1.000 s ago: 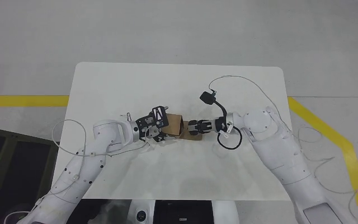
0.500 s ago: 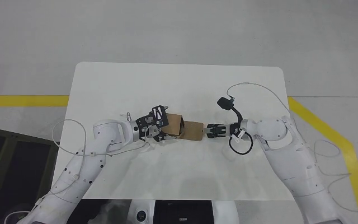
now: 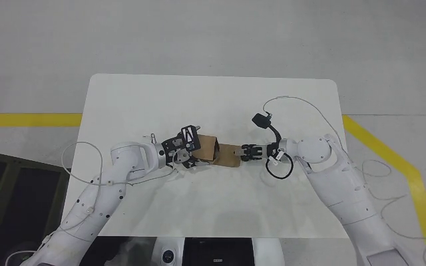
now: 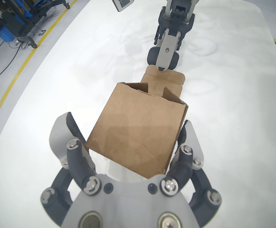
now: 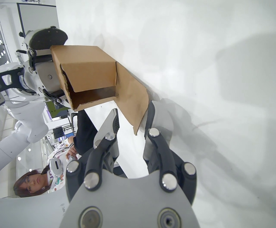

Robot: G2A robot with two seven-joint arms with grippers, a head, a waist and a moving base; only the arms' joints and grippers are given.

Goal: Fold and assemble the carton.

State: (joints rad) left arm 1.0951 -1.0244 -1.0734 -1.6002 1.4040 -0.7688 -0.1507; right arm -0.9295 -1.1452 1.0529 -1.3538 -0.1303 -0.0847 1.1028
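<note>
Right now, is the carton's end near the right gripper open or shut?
Open: the flap of the carton sticks straight out, unfolded; the hollow inside shows.

White table (image 3: 200,100), rectangular, rounded corners, plain matte top. Pale grey floor (image 3: 200,33), smooth, evenly lit from above. Yellow line (image 3: 40,120) on the floor, straight off the table's left side. Second yellow strip (image 3: 379,143), angled, off the right side. Dark floor panel (image 3: 16,199) near the left front corner. Blue rack (image 4: 30,11) on black wheeled legs, beyond the line.
</note>
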